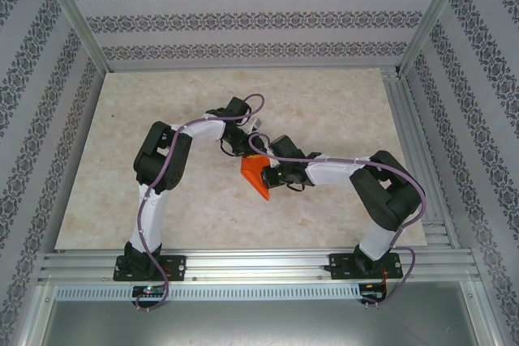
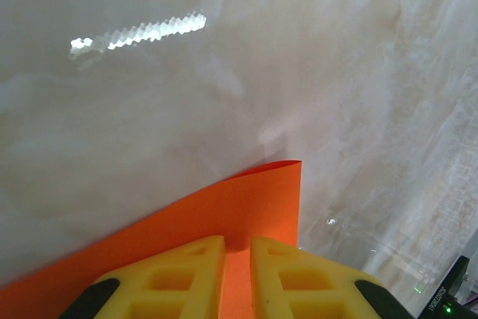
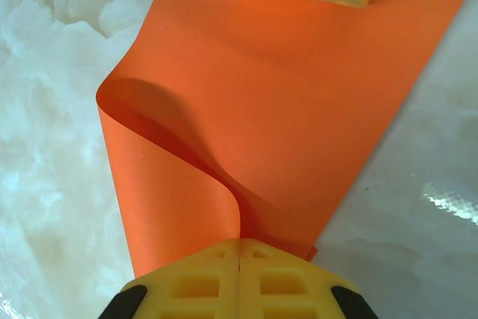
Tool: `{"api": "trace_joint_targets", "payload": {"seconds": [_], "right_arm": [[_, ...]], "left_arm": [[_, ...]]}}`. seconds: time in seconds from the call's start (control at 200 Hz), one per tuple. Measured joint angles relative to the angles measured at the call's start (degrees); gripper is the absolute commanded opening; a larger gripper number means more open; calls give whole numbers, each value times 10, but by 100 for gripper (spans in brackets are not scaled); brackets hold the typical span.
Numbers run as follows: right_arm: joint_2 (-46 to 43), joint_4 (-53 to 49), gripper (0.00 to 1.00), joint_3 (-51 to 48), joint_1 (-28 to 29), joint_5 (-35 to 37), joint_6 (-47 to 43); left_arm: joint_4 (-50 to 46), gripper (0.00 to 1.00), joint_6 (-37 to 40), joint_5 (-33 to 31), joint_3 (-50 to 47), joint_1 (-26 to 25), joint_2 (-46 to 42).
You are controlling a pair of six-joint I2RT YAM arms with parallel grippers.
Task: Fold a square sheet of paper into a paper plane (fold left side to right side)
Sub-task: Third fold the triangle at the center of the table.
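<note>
A: Top view: the square sheet of paper (image 1: 255,176) sits between left gripper (image 1: 248,155) and right gripper (image 1: 272,174); no plane yet.

B: Left wrist: jaws nearly together, sheet (image 2: 246,199) under and ahead of them; whether it is pinched, I cannot tell.

A: Right wrist: jaws clamped on a curled-over layer (image 3: 179,192); it looks uncreased; most folding remains, I judge.

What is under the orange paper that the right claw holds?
The marbled table shows around the square sheet of paper, pinched by the right claw. What lies beneath the sheet and inside its curl is covered.
</note>
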Motion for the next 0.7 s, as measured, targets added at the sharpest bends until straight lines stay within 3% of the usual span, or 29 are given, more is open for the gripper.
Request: {"api": "trace_joint_targets", "payload": {"seconds": [0.699], "right_arm": [[3, -5, 0, -1, 0, 4, 2]], "left_arm": [[0, 22, 2, 1, 0, 0, 0]]}}
